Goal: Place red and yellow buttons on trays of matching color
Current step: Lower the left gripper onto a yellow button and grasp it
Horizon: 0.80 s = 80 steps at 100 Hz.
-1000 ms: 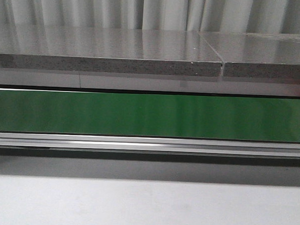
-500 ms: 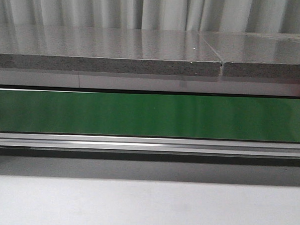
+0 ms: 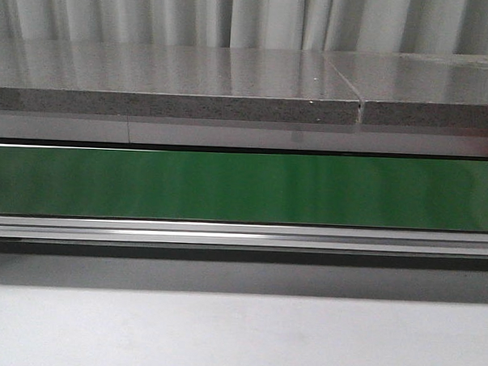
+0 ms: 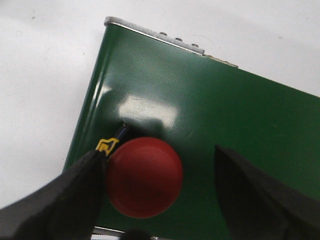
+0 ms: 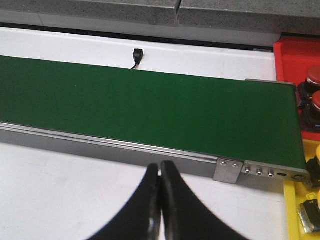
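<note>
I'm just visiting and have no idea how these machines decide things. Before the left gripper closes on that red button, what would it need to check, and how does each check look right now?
1. Red button lies between the left gripper fingers: ok.
2. Left gripper open enough: ok, one finger is at the button's edge and a gap shows on the other side.
3. Button sits on the green belt, near its end: ok.
4. Red tray is in sight for the drop: ok, right wrist view, past the belt's end.
5. Right gripper out of the way: ok, shut and off the belt.
6. Belt stopped: cannot tell.
</note>
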Tool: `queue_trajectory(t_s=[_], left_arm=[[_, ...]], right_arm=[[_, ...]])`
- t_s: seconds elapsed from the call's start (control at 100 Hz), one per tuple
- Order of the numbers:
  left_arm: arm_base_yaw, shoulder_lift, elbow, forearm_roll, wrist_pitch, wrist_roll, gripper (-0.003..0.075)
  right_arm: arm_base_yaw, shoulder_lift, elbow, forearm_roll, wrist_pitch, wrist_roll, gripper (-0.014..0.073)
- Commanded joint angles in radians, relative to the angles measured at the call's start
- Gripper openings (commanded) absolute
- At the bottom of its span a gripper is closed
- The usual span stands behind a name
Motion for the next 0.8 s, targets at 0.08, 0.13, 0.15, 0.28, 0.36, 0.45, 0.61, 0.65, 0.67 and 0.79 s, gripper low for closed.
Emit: queue_trajectory(t_s=[0.08, 0.13, 0.15, 0.28, 0.36, 0.45, 0.61, 0.65, 0.67, 0.79], left_arm=[[-0.006, -0.043, -0.023, -0.025, -0.062, 0.001, 0.0491], [-0.006, -0.046, -0.031, -0.025, -0.065, 0.001, 0.0492], [-0.006, -0.047, -0.033, -0.025, -0.065, 0.001, 0.0492], [-0.006, -0.049, -0.076, -0.025, -0.066, 0.001, 0.0492], [0.003, -0.049, -0.104, -0.025, -0.066, -0.001, 0.0492], [0.026, -0.049, -0.130, -0.025, -0.080, -0.001, 0.0492], [0.116, -0.030, -0.144, -0.025, -0.062, -0.001, 0.0492], [0.146, -0.020, -0.146, -0.025, -0.054, -0.001, 0.0492], [0.159, -0.012, -0.148, -0.025, -0.049, -0.001, 0.0492], [0.222, 0.043, -0.152, -0.021, -0.032, -0.001, 0.0492]], right_arm=[[0.001, 0.007, -0.023, -0.004, -0.064, -0.008, 0.0016], [0.001, 0.007, -0.023, -0.004, -0.064, -0.008, 0.0016], [0.001, 0.007, -0.023, -0.004, -0.064, -0.008, 0.0016], [0.001, 0.007, -0.023, -0.004, -0.064, -0.008, 0.0016], [0.001, 0.007, -0.023, -0.004, -0.064, -0.008, 0.0016], [0.001, 0.007, -0.023, -0.004, -0.064, -0.008, 0.0016], [0.001, 0.007, -0.023, -0.004, -0.064, -0.008, 0.0016], [0.001, 0.007, -0.023, -0.004, -0.064, -0.008, 0.0016], [0.001, 0.007, -0.023, -0.004, -0.064, -0.008, 0.0016], [0.001, 0.007, -0.023, -0.004, -0.064, -0.008, 0.0016]])
